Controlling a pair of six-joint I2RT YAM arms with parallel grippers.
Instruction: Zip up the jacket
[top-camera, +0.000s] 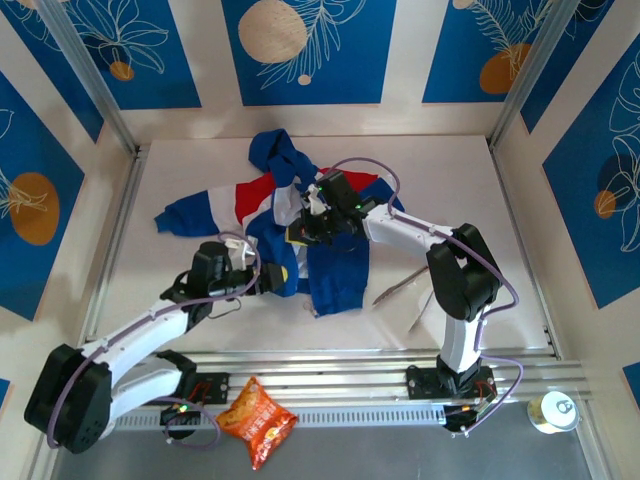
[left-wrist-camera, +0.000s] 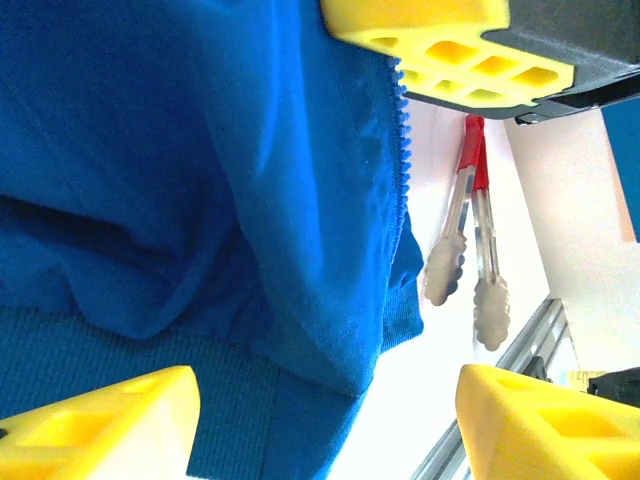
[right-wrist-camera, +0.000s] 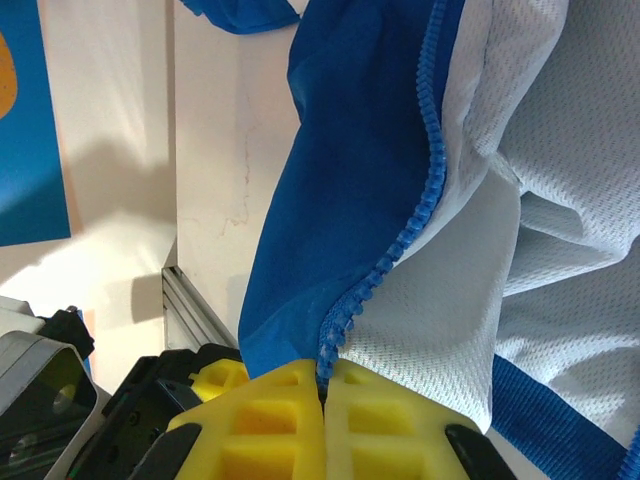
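Observation:
The jacket (top-camera: 335, 265) lies crumpled mid-table, royal blue with red and white bands, its front open and white lining showing. My right gripper (top-camera: 312, 218) hovers over its chest. In the right wrist view this gripper (right-wrist-camera: 322, 392) is shut on the jacket's (right-wrist-camera: 340, 190) blue zipper edge, with mesh lining to the right. My left gripper (top-camera: 272, 278) is at the lower left hem. In the left wrist view it (left-wrist-camera: 330, 430) stands open, its yellow fingers (left-wrist-camera: 100, 430) wide apart, and the jacket's (left-wrist-camera: 200, 180) ribbed hem lies loose between them.
Metal tongs (top-camera: 395, 291) with red handles lie on the table right of the jacket; the tongs (left-wrist-camera: 465, 270) also appear past the hem. A snack bag (top-camera: 255, 420) and a can (top-camera: 553, 412) sit beyond the front rail. Blue patterned walls enclose the table.

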